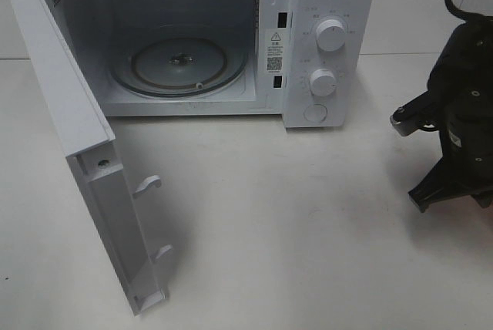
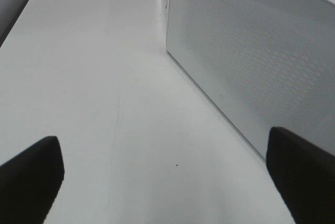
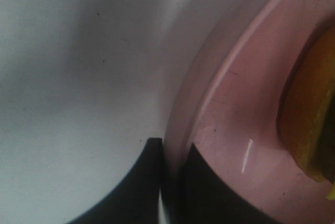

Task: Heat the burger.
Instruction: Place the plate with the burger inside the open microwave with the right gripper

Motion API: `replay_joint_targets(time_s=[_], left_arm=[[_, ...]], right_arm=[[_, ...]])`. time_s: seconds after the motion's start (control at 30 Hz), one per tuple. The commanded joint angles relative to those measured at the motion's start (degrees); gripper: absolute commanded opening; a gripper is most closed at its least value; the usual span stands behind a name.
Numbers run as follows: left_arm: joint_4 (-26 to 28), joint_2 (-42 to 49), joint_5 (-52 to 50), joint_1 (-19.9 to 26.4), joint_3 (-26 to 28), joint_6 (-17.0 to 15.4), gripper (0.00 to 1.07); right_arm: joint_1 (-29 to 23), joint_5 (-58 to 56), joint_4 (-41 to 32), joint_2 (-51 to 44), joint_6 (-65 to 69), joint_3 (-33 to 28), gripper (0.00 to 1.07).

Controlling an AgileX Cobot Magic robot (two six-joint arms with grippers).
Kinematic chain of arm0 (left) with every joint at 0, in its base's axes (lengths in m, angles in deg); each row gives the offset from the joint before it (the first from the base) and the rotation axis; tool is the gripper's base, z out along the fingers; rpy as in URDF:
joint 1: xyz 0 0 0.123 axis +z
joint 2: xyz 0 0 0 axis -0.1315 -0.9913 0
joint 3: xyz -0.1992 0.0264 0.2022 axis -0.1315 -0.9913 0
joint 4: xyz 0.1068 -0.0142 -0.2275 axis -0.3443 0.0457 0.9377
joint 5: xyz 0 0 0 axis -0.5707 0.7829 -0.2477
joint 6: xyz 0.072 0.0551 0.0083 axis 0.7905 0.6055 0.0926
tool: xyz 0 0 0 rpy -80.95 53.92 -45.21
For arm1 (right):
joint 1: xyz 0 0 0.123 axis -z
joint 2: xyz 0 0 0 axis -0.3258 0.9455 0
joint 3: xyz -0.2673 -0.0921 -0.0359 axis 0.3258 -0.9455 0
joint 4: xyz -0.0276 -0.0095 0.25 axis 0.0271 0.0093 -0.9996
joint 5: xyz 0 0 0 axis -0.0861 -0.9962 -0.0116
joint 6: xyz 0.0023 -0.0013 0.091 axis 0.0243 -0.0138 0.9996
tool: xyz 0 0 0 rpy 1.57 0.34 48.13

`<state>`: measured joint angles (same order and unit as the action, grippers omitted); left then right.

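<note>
Pinching the rim of the pink plate [image 3: 225,103] bearing the burger [image 3: 309,109] is the right gripper [image 3: 171,150]; the left gripper [image 2: 165,169] has fingers spread wide beside the microwave [image 2: 251,51].

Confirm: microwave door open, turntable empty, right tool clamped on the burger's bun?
No. Right wrist view shows the right tool clamped on the rim of the pink plate, not on the burger, which sits on that plate. The microwave door open and turntable empty are right, per exterior high view.
</note>
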<state>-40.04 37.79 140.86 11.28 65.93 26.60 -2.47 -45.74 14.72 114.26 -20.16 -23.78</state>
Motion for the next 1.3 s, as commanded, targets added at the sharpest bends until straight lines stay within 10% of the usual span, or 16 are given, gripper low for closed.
replay_joint_targets(time_s=[0.03,1.3], left_arm=[[0.34,1.32,-0.46,-0.29,-0.17,-0.06,0.98],[0.34,1.32,-0.46,-0.29,-0.17,0.0,0.98]], right_arm=[[-1.55,-3.27,2.98,-2.12,0.4,-1.03,0.0],[-30.6,-12.72,0.57,-15.87,-4.93,-4.41,0.02]])
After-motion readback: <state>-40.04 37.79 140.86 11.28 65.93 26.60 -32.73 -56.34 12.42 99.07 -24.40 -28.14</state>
